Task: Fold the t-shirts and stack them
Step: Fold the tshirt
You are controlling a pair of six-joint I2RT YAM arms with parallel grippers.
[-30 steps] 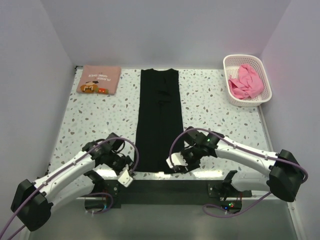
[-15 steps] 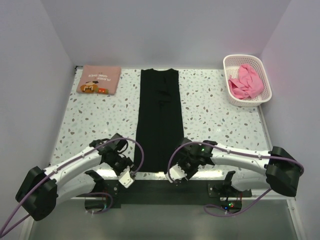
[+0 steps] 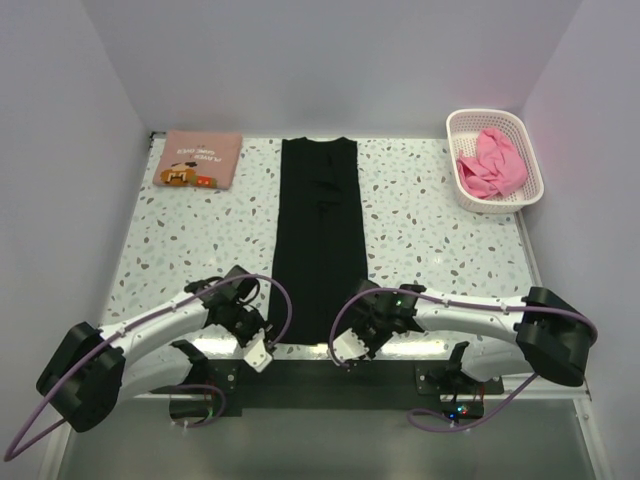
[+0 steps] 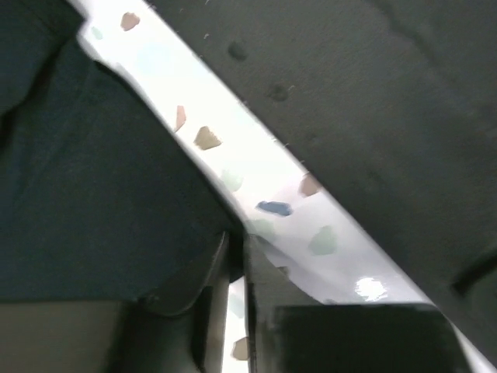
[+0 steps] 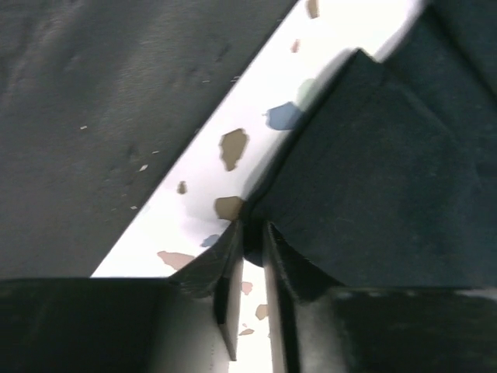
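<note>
two pinches going in at once: left gripper (image 4: pixel 235 252) and right gripper (image 5: pixel 250 245) sit at the two near corners of the black t-shirt (image 3: pixel 318 240). it lies as a long narrow strip down the middle of the table (image 3: pixel 430 240), collar end far, hem end at the near edge. in both wrist views the jaws are drawn in to a thin slit with the cloth corner at the tips. right looks clenched on the corner. left looks the same, but how much cloth is in the bite is hard to see. judgement: this is the grab before folding hem to collar. check each bite has all layers, lift both corners together and level, keep the hem taut between the arms, carry it straight along the strip, lay it square and let go of both at once. vs a second ago: jaws stood clearly wider and both wrists were higher above the table. now they're lowered and closed down at the hem. the shirt hasn't shifted. the salmon printed t-shirt (image 3: pixel 202 158) stays folded far left, and the pink t-shirt (image 3: pixel 490 165) is still in the basket (image 3: pixel 460 125).
</note>
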